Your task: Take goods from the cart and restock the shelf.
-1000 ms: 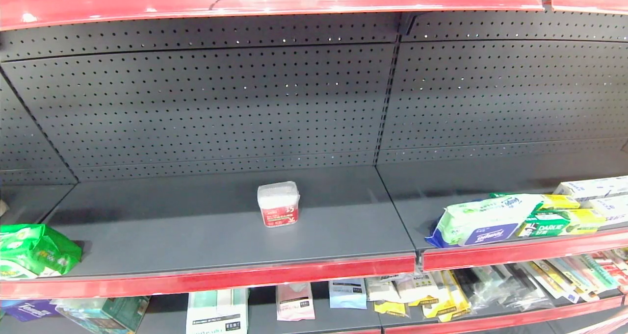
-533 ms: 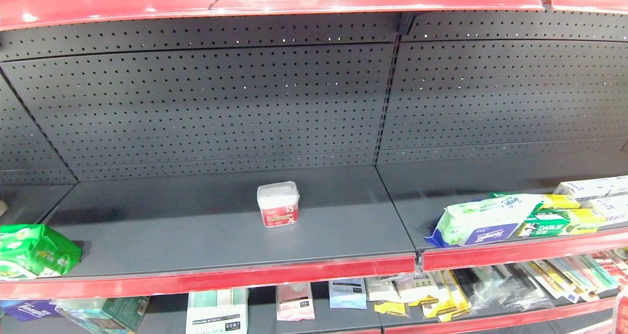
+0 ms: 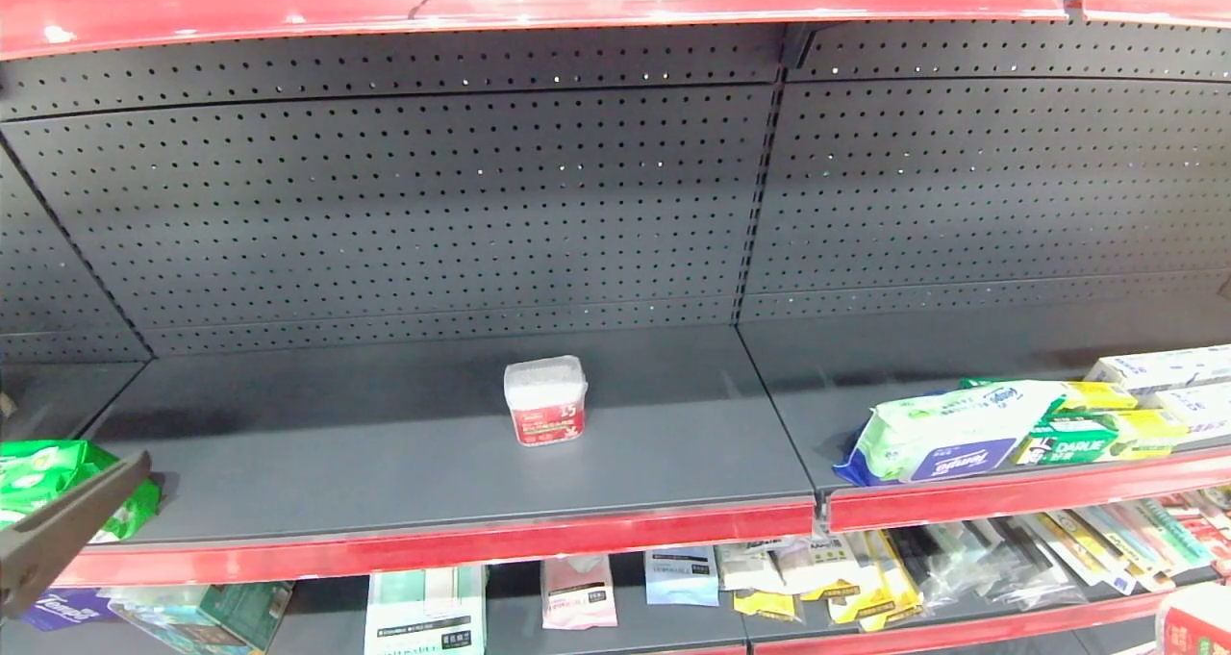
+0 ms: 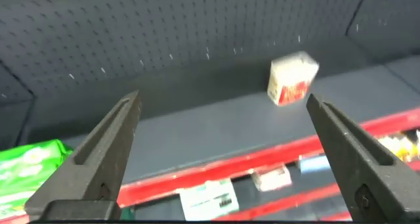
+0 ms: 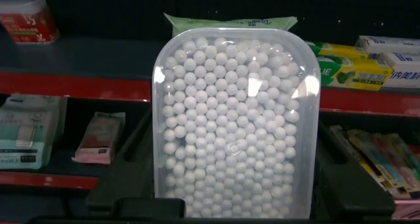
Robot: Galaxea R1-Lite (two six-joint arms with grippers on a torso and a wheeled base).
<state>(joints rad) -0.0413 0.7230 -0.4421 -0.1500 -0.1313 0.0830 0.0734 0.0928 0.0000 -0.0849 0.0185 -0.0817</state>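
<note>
- Between the right gripper (image 5: 235, 129) fingers (image 5: 125, 165): grasping a clear tub of cotton swabs (image 5: 236, 73), clenched against its two sides.
- Just behind those fingers and the tub: a wet-wipe pack (image 5: 230, 20). Off to one side of it, toothpaste boxes (image 5: 354, 63) on the same board.
- At the left gripper (image 4: 223, 99): fingers (image 4: 105, 152) released, spread wide, grasping nothing.
- Beyond the left fingertips, nearer one of them: a second swab tub (image 4: 292, 79), upright and alone in the middle of the grey shelf (image 3: 385, 463), well apart from both fingers.
- Beside the other left finger: a green pack (image 4: 33, 165) at the shelf's front edge.
- Against the earlier frames: one left finger (image 3: 67, 525) newly up at the head view's lower left, crossing in front of the green pack. Not there half a second ago.
- Also changed: the tub of cotton swabs (image 3: 1197, 626) further left into the head view's lower right corner than half a second ago, and absent a second ago.
- Unchanged: second swab tub, wet-wipe pack and toothpaste boxes in the same places.
</note>
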